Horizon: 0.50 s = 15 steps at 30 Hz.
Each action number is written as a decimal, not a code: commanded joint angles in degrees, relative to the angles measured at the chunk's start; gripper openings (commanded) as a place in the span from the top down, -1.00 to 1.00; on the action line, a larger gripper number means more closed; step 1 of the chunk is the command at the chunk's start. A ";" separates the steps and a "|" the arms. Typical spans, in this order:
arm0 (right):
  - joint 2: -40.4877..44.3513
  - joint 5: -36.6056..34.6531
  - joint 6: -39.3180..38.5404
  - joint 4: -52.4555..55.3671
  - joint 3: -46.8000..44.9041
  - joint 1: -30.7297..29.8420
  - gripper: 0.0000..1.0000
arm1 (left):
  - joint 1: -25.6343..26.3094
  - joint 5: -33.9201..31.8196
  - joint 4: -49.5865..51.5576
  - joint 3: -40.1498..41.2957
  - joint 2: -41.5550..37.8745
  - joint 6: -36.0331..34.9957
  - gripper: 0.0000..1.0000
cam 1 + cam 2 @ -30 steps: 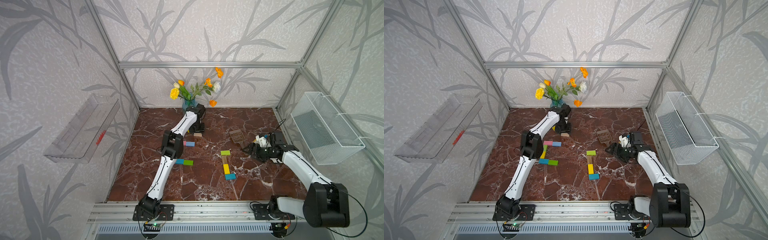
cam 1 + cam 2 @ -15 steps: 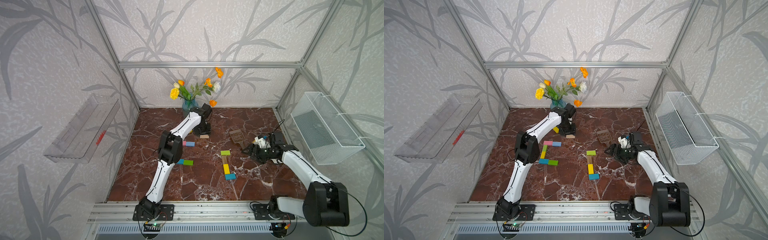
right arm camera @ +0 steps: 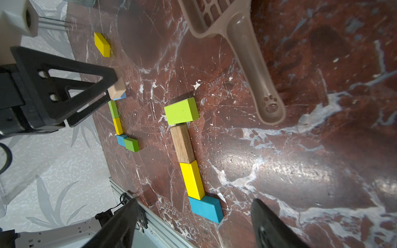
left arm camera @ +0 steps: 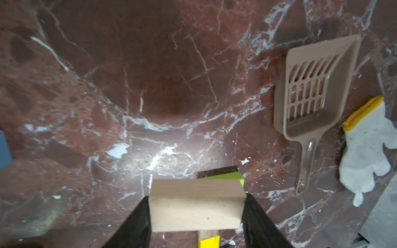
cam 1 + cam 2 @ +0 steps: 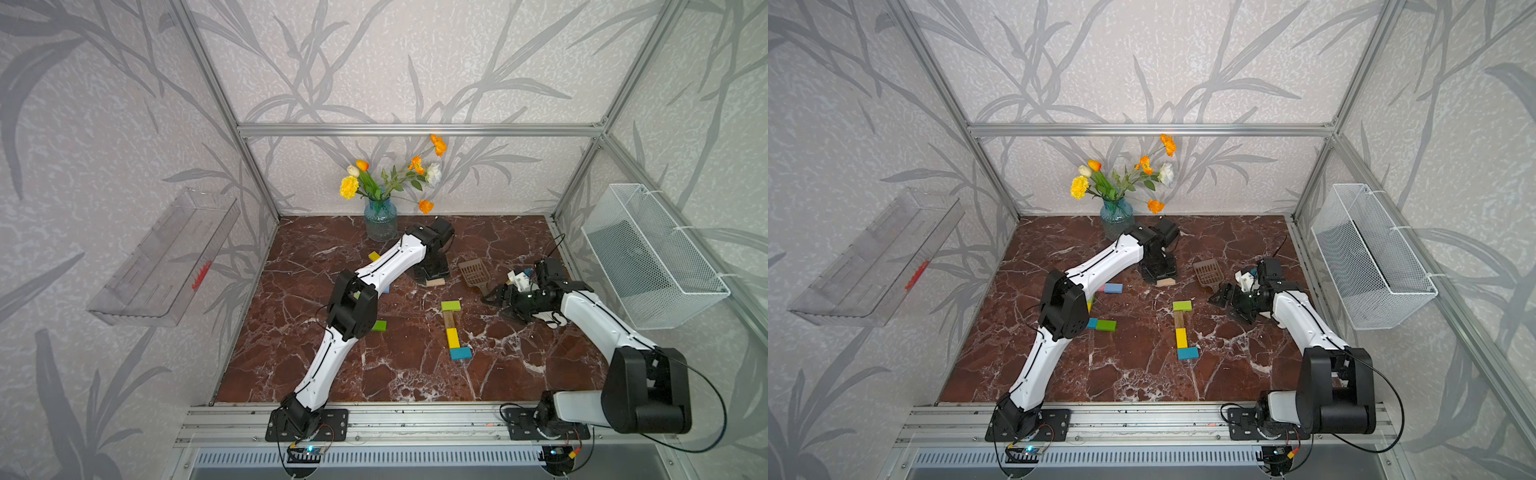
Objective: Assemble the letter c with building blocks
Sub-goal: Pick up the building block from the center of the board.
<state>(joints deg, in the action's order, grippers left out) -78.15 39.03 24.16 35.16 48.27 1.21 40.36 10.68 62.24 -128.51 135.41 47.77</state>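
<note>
Within the last second the left hand [image 5: 432, 274], clamped on a tan block [image 4: 196, 206], had carried it from beside the vase [image 5: 380, 224] toward the unfinished row of blocks [image 5: 452, 337] on the surface [image 5: 407, 374], so placing it appeared next; the right hand [image 5: 496, 305] hung apart and empty.

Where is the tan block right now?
The tan block is clamped in the left gripper, near the table's middle in both top views, beside the brown scoop.
</note>
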 commanded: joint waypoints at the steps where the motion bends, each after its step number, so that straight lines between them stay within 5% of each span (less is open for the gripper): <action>1: -0.93 -0.16 -0.85 1.31 1.30 1.29 -0.63 | 1.80 0.34 -2.87 -1.18 -0.17 5.64 0.04; 15: -1.13 2.49 -4.00 2.65 1.04 8.13 -0.63 | 6.37 3.22 -7.14 -5.09 4.50 10.65 0.07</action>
<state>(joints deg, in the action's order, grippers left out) -79.11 40.21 21.76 36.34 48.27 8.54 46.15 13.08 56.34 -131.98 138.19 56.71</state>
